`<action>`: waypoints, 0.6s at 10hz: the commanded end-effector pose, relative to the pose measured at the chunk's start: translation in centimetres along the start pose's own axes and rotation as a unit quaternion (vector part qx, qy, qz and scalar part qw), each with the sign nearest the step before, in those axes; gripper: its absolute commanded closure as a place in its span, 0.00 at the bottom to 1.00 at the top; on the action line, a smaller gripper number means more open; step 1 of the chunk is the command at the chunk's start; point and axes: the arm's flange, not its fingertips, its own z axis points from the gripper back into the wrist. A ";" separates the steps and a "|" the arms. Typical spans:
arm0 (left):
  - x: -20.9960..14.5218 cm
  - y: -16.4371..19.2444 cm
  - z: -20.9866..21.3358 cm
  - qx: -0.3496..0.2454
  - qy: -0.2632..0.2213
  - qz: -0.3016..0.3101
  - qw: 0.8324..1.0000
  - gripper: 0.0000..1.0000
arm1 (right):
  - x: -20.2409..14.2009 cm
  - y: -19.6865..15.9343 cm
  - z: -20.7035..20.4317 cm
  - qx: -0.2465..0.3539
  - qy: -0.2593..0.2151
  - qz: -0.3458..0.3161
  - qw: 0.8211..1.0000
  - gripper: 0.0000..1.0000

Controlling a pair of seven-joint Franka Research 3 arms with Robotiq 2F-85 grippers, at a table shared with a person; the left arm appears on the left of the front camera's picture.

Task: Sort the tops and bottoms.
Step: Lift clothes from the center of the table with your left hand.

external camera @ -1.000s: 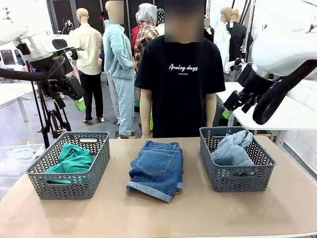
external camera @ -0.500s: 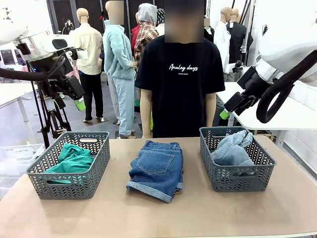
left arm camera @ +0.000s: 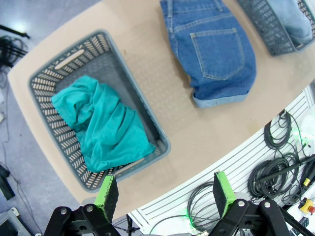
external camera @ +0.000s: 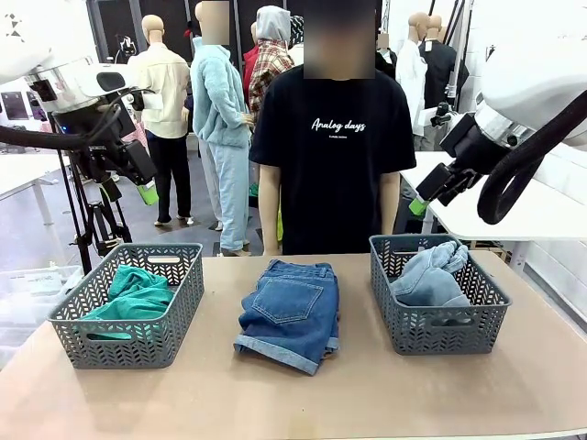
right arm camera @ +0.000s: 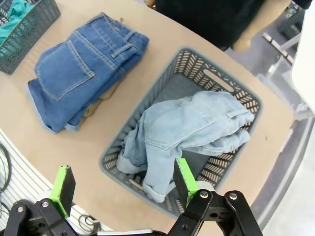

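The right gripper (right arm camera: 120, 184) has shifted slightly, spread and empty above the pale shorts (right arm camera: 189, 125) in the right basket (right arm camera: 147, 105). The darker shorts (external camera: 290, 312) lie folded at the middle of the table (external camera: 211, 385), bare board all round, a tan top (right arm camera: 101, 104) peeking from beneath in the right wrist view. The teal shirt (left arm camera: 101, 125) sits in the left basket (left arm camera: 140, 98) below the spread left gripper (left arm camera: 165, 191); the person's T-shirt (external camera: 335, 174) reads "Analog days".

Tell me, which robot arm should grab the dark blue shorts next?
Probably the right: the dark shorts belong with the pale shorts in the right-hand basket, and the open right gripper looks down on both.
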 end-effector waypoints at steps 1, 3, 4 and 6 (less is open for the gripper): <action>0.0 0.0 0.1 0.001 -0.003 0.006 1.000 0.00 | -0.2 0.1 -0.1 -0.009 0.009 -0.008 1.000 0.00; 0.7 -0.2 -0.8 -0.002 0.010 -0.003 1.000 0.00 | -0.2 0.1 -0.1 -0.009 0.009 -0.008 1.000 0.00; 0.9 -0.5 -1.0 -0.002 0.013 -0.007 1.000 0.00 | -0.2 0.1 -0.1 -0.009 0.009 -0.008 1.000 0.00; 0.7 -0.5 -1.2 0.005 0.016 -0.006 1.000 0.00 | -0.2 0.1 -0.1 -0.009 0.009 -0.008 1.000 0.00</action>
